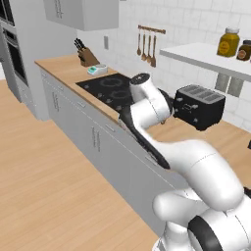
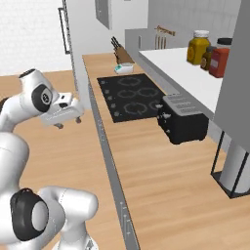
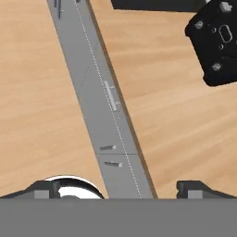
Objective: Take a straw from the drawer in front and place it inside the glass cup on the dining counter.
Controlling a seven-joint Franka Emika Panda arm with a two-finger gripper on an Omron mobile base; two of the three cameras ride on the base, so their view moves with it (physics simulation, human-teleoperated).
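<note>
**Approach phase: drawer not yet opened, straw not yet reached**

- Wall-side surface [image 2: 161,161] with light wood top is faced; its grey cabinet fronts run below the edge. Nothing on the fronts is pulled out.
- Black cooktop [image 2: 133,96] is set into the surface; black toaster [image 2: 183,118] stands just beside it, toward the near end.
- Drawer [image 3: 107,99] is seen closed from above in the hand view, its slim bar handle [image 3: 111,96] lying along the front. Contents are hidden; the straw is judged to be inside, unseen.
- Tool [image 2: 68,121] is held out over the floor side of the cabinet run, above the fronts, apart from any handle. In the hand view the two tips sit wide apart with nothing between them: spread and empty.
- Shelf [image 2: 180,73] at upper right carries jars [image 2: 197,47]; contents look yellow and red, no more can be told.
- Knife block [image 1: 88,55] stands at the far end of the surface.

Next move, as judged: tool lowered and lined up across the bar handle, closed on it, then drawn straight out from the front.
</note>
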